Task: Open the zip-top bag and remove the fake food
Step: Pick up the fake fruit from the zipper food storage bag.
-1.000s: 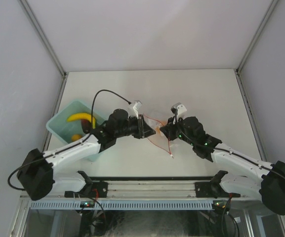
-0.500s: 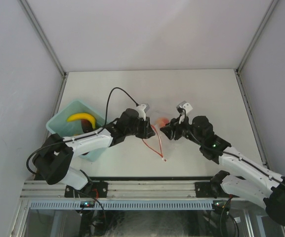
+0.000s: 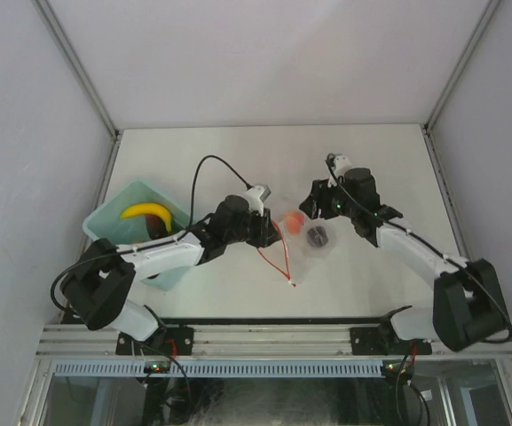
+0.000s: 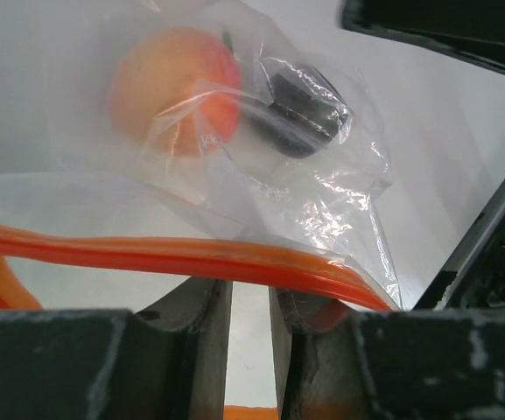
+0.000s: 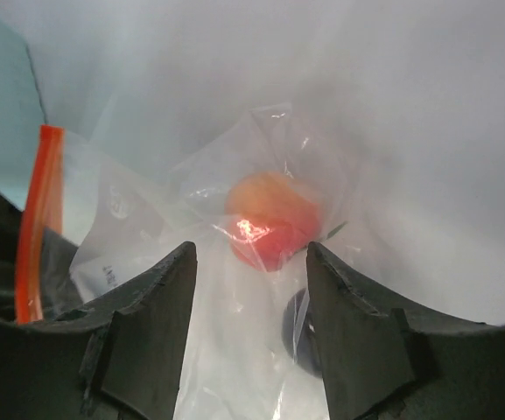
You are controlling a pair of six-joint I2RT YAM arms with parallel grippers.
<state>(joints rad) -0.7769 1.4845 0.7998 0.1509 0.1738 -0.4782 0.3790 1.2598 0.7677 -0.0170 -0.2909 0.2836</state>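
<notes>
Your bag (image 3: 307,241) looks limp and slippery; grip its stiffer zip strip (image 4: 191,255). Right gripper (image 5: 250,262) gapes empty. Left gripper (image 4: 250,293) sits narrow at the strip, hold unclear.

zip-top bag (image 4: 340,192): clr, crinkly, glossy plastic

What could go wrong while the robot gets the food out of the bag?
The left hand's fingers stand apart at the zip strip of the bag, so it might slip free. The peach and dark piece sit deep inside, so the open right hand might grab plastic instead.
</notes>
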